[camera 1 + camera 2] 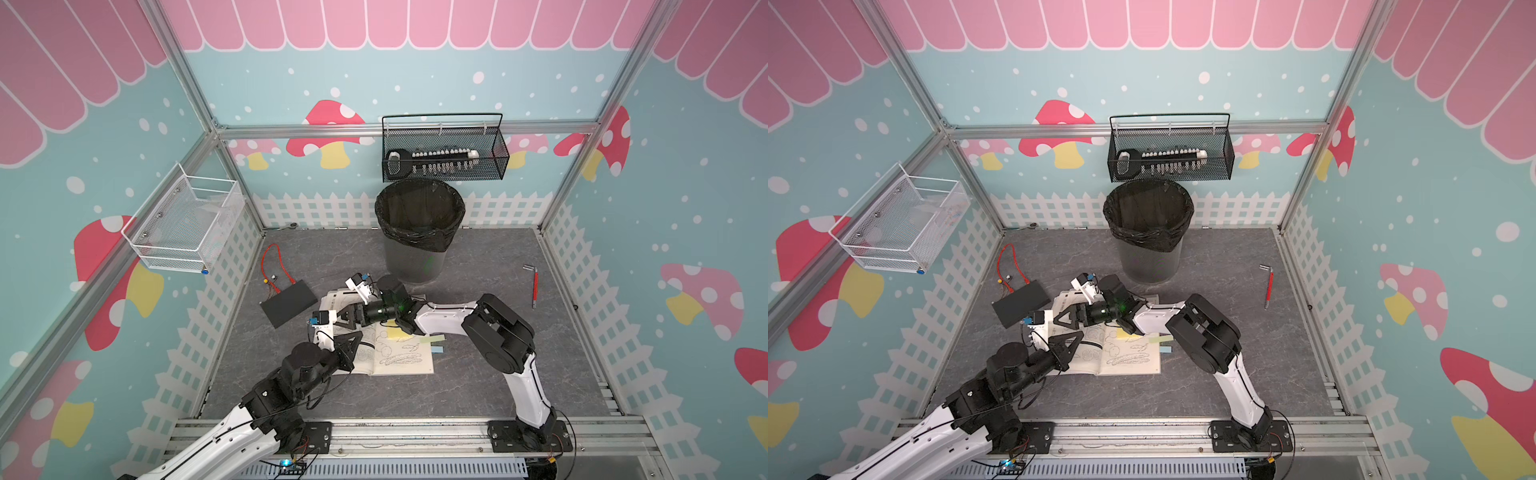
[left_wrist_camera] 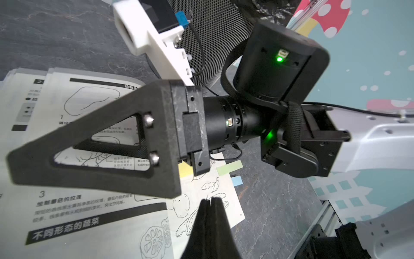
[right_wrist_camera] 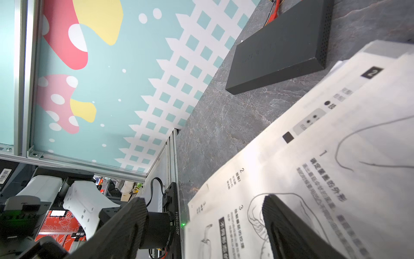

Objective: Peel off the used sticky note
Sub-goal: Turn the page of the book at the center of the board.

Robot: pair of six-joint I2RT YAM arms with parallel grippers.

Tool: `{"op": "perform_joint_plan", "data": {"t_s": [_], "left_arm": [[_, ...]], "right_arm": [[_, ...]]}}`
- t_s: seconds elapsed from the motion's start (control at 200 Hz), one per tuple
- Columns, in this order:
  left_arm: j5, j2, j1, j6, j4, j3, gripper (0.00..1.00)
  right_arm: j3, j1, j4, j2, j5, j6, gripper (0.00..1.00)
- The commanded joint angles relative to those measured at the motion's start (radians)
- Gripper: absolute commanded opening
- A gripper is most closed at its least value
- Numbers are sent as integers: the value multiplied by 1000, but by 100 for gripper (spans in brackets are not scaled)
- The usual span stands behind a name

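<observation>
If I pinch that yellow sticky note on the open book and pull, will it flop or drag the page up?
The yellow paper sticky note lies thin and flat on the page, so it is probably floppy and light. The open drawing book has thin, curling pages, so one may lift with it unless held.

Bare tabletop right of book (red tool well apart); bin close behind, black box close left.
</observation>
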Motion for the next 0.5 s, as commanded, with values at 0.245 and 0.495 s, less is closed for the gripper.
{"op": "perform_joint_plan", "data": {"t_s": [0.245,0.495], "left_arm": [[47,108,-4,-1,90,-16,0],[105,232,-27,25,211,-48,0]], "right_arm": [[14,-8,-75,18,79,-59,73],[135,-36,-182,115,57,-125,56]]}}
